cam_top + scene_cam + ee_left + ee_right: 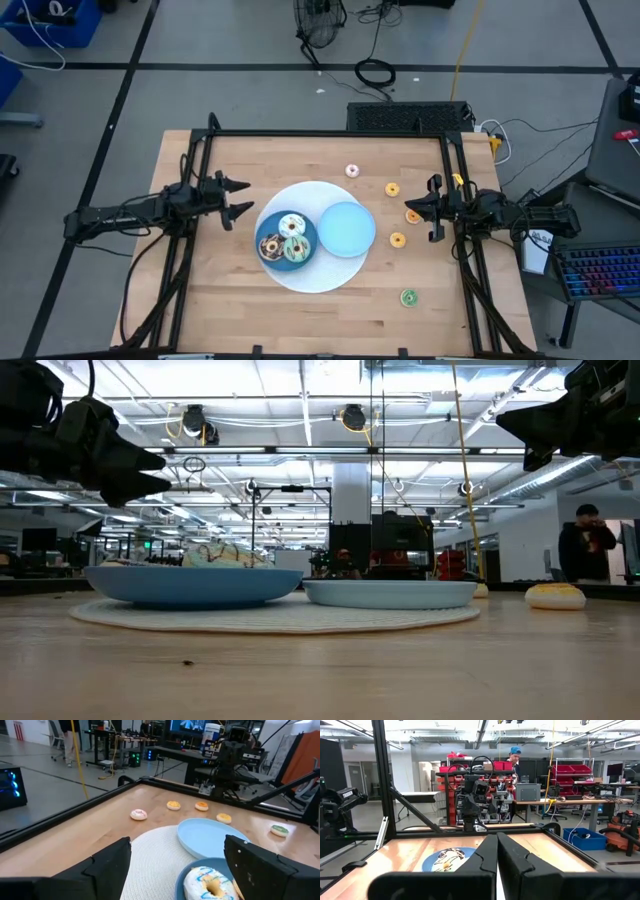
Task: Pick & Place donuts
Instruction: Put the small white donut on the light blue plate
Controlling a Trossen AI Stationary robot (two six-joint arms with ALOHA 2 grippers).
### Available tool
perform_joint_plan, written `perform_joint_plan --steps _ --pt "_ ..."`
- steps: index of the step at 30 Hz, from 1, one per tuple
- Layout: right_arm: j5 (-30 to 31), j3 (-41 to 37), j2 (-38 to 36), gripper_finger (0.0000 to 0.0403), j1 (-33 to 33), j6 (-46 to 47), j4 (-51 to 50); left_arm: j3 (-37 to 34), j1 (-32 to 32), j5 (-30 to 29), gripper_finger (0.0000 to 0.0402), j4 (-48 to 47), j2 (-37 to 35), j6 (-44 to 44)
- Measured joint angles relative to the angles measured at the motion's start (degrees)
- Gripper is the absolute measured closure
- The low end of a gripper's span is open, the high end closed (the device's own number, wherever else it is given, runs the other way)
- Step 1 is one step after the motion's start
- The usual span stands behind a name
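A dark blue plate (287,240) holds three larger donuts: white-iced (292,224), chocolate (270,246) and green (296,250). Beside it a light blue plate (347,228) sits bare; both rest on a round white mat (310,275). Tiny donuts lie flat on the wood: pink (352,171), three orange (392,188) (412,216) (397,240), and green (408,297). My left gripper (243,198) is open, raised left of the dark plate. My right gripper (412,208) is shut, hovering above the middle orange donut, high off the table in the low view (520,430).
A black frame rail (330,133) runs along the table's far edge and down both sides. Bare wood lies near the front edge (300,320). A person (585,550) stands in the room beyond the table.
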Motion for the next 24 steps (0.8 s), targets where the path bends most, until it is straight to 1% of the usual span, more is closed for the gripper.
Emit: perform_joint_plan --steps 3,4,6,7,8,12,14,15,16,19,20,22,24 --pt "0.0 0.0 0.0 0.0403 0.0 -0.2 0.0 0.0 0.0 0.0 0.0083 0.0 0.0 0.0" --pt "0.1 0.0 0.0 0.0403 0.0 -2.8 0.3 0.0 0.0 0.0 0.0084 0.0 0.0 0.0" --pt "1.2 0.0 0.0 0.0403 -0.1 -11.7 2.0 0.0 0.0 0.0 0.0087 0.0 0.0 0.0" --pt "1.5 0.0 0.0 0.0403 -0.1 -14.2 3.1 0.0 0.0 0.0 0.0088 0.0 0.0 0.0" --pt "1.4 0.0 0.0 0.0403 -0.1 -14.6 4.2 0.0 0.0 0.0 0.0090 0.0 0.0 0.0" --pt "1.4 0.0 0.0 0.0403 0.1 -6.9 8.2 0.0 0.0 -0.1 0.0090 0.0 0.0 0.1" --pt "1.6 0.0 0.1 0.0403 0.1 -5.3 12.5 0.0 0.0 -0.1 0.0088 0.0 0.0 0.1" --pt "1.6 0.0 0.1 0.0403 0.1 -2.9 15.0 0.0 0.0 -0.1 0.0087 0.0 0.0 0.1" --pt "1.5 0.0 0.1 0.0403 0.1 1.3 16.8 0.0 0.0 -0.1 0.0085 0.0 0.0 0.1" --pt "1.5 0.0 0.2 0.0403 0.1 18.5 20.1 0.0 0.0 -0.1 0.0083 0.0 0.0 0.2" --pt "1.5 0.0 0.2 0.0403 0.1 22.5 20.7 0.0 0.0 -0.1 0.0083 0.0 0.0 0.1" --pt "1.5 0.0 0.2 0.0403 0.1 25.4 21.0 0.0 0.0 -0.1 0.0084 0.0 0.0 0.1" --pt "1.6 0.0 0.2 0.0403 0.1 24.9 21.2 0.0 0.0 -0.1 0.0087 0.0 0.0 0.1"
